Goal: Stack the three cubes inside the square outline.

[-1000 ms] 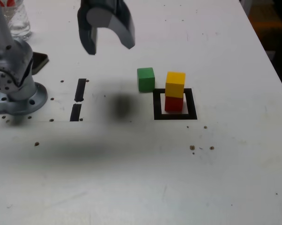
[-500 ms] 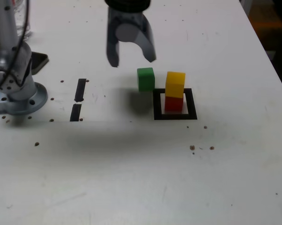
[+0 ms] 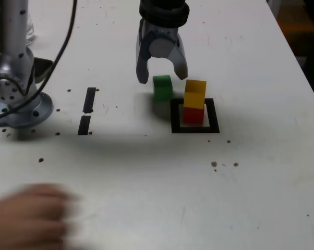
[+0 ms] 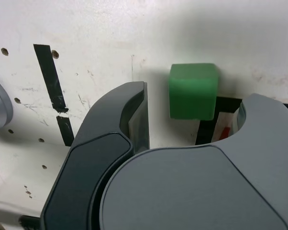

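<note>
see the green cube [image 3: 162,88] just beyond the fingers [image 3: 143,67], in line with their gap, beside the square outline [image 3: 176,125]. probably reach forward and down, minding the yellow cube [image 3: 195,88] on the red cube [image 3: 193,115]. fingers spread wider than the cube, holding and touching nothing.
</note>
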